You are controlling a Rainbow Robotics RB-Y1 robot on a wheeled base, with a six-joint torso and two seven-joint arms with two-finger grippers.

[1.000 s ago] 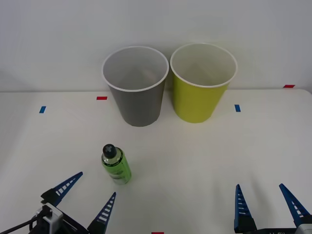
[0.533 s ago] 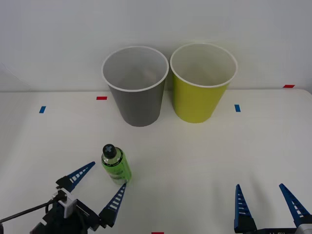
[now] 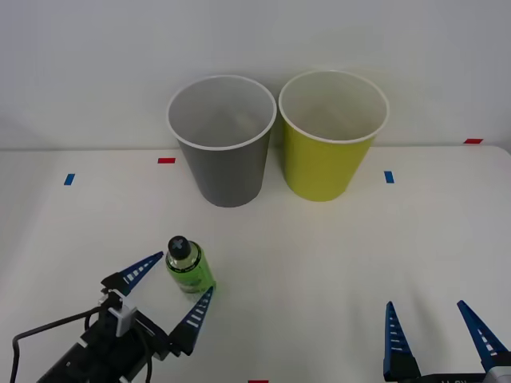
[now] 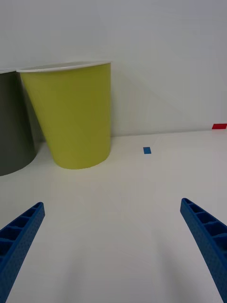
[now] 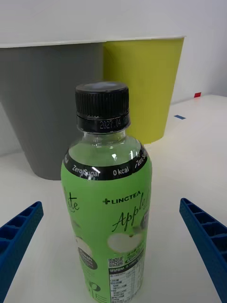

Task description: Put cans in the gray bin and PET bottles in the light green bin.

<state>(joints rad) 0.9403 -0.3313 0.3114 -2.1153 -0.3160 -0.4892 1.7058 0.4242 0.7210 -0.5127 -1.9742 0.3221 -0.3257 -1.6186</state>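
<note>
the green apple drink bottle (image 3: 188, 270) stands upright on the white bench (image 3: 319, 263), toward the near-left part of it, dark cap (image 5: 102, 106) on and the printed label (image 5: 113, 227) facing the left arm. the left end effector (image 3: 168, 286) sits right at it with its blue ribbed fingers (image 3: 196, 315) spread wide and released, one finger on each side of the bottle's body, so the bottle stands in the gap between them. from the front view the finger tips look close to the bottle's sides, but i cannot tell whether either one actually touches; in the left wrist view there is plain bench showing between each finger and the bottle.

toward the far edge of the bench, roughly in the middle, the two bins stand side by side, nearly touching: the gray bin (image 3: 223, 155) on the left and the light green bin (image 3: 330, 152) on the right, both upright with white rims and pale insides. the bottle is well apart from both, nearer the gray one.

the right end effector (image 3: 437, 331) is parked low at the near-right corner of the bench, its fingers (image 4: 208, 236) also spread apart and grasping nothing, pointing toward the light green bin with bare bench between.

small blue tape marks (image 3: 389, 176) and red tape marks (image 3: 166, 160) are stuck on the bench near its far edge.
</note>
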